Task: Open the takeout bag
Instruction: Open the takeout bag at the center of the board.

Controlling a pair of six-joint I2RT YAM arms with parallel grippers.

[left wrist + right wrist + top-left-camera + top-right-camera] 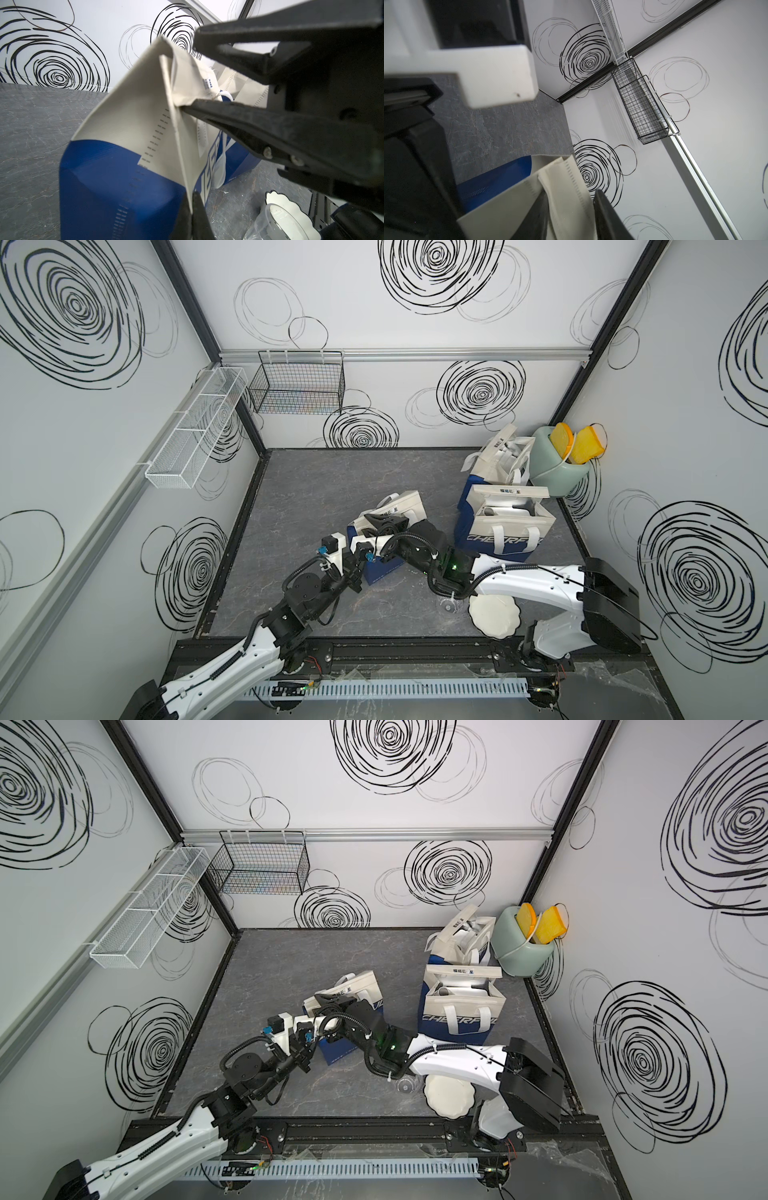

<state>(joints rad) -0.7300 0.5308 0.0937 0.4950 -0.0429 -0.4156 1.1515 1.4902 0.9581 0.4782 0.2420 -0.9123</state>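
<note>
The takeout bag (409, 506) (361, 986), cream above and blue below, stands mid-table, leaning, between my two grippers. My left gripper (356, 581) (192, 205) is shut on the bag's cream side seam (178, 145) just above the blue part. At the bag's top, my right gripper (380, 522) (571, 192) has a cream flap or strap (566, 187) between its fingers, which are still closing on it. In the left wrist view one black finger (228, 116) of that gripper reaches the flap at the bag's mouth.
Two more cream-and-blue bags (505, 526) (498, 460) stand at the back right beside a green toaster (557, 472) holding yellow slices. A white scalloped plate (494, 614) and a clear cup (449, 605) lie under my right arm. Wire baskets (297, 385) (195, 427) hang on the walls.
</note>
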